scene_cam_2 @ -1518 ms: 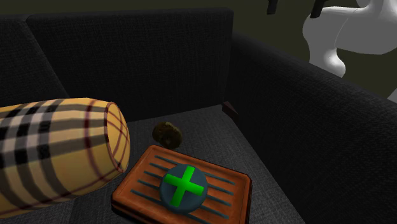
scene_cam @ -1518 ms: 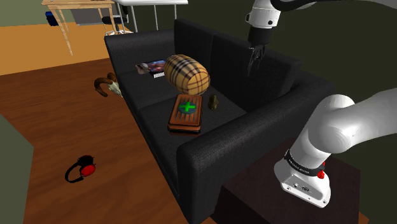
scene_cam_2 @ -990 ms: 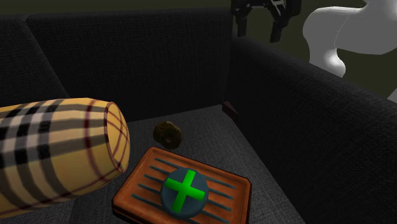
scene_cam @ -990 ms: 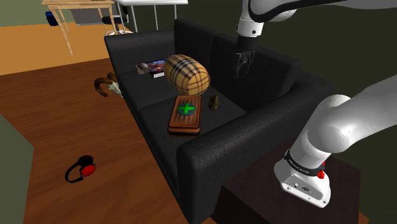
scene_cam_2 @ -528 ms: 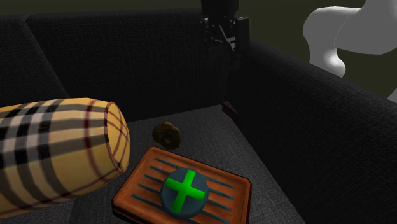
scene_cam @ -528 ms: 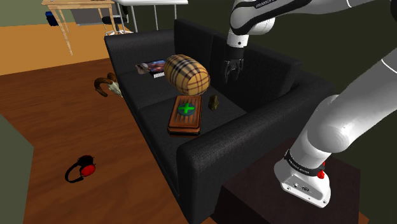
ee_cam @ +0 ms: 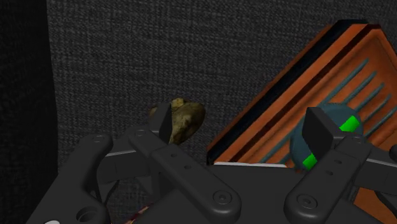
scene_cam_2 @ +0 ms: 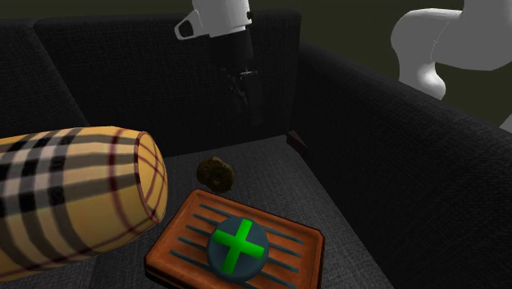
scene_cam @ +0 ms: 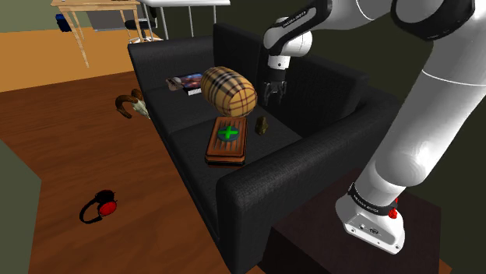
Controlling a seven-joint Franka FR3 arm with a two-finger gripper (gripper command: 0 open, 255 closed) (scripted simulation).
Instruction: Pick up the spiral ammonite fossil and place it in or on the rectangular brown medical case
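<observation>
End effector (scene_cam: 272,95) above fossil (scene_cam: 262,124) on sofa (scene_cam: 265,167)
Fingers (ee_cam: 165,125) spread wide, holding nothing; the fossil lies just beside the brown case (scene_cam: 224,150), not touching it, near a plaid bolster (scene_cam: 228,91).

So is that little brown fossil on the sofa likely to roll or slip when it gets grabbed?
Probably stiff: the fossil looks like a lumpy stone. It seems to stand on edge, so a nudge might tip it on the sofa cushion. Its uneven surface could slip in the tool.
</observation>
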